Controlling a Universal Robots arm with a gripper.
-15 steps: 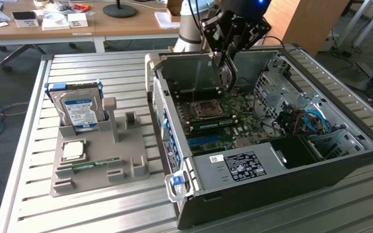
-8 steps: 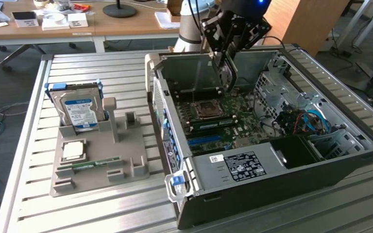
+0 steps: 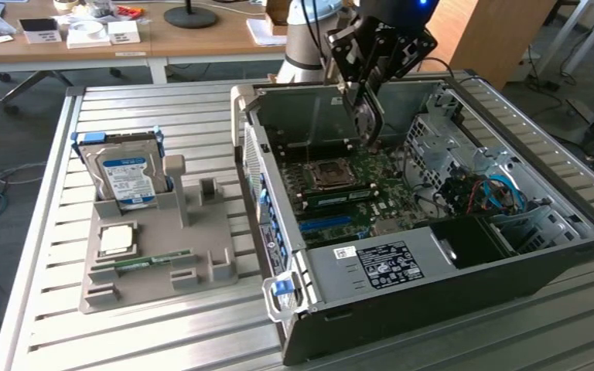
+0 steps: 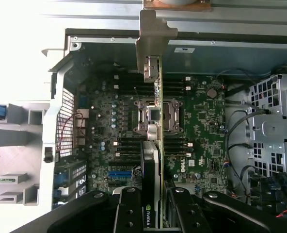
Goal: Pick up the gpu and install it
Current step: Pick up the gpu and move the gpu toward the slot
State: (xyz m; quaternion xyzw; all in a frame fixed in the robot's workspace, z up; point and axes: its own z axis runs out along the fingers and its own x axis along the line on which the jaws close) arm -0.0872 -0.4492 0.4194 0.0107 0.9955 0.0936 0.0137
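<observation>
Item 1, exterior view's left: grey plastic parts tray (image 3: 158, 263) on the slatted metal table (image 3: 59, 340).
Item 2: open black computer case (image 3: 544, 263), green motherboard (image 4: 201, 121) exposed.
Item 3: black end effector (image 4: 157, 208) pinching the gpu (image 4: 151, 160), a green card with a black cooler, held edge-down above the motherboard.
I judge this the install step. Seating calls for squaring the card's edge to a slot.

Gripper (image 4: 155, 206): black fingers clamped either side of the gpu (image 4: 152, 167). The card is seen edge-on, with a black cooler on one face and a metal end bracket (image 4: 151, 43) at the far end. Beneath it: open computer case (image 4: 231, 52), green motherboard (image 4: 204, 126), CPU socket (image 4: 171, 114), blue slot (image 4: 119, 173), perforated metal cage (image 4: 274, 121).
</observation>
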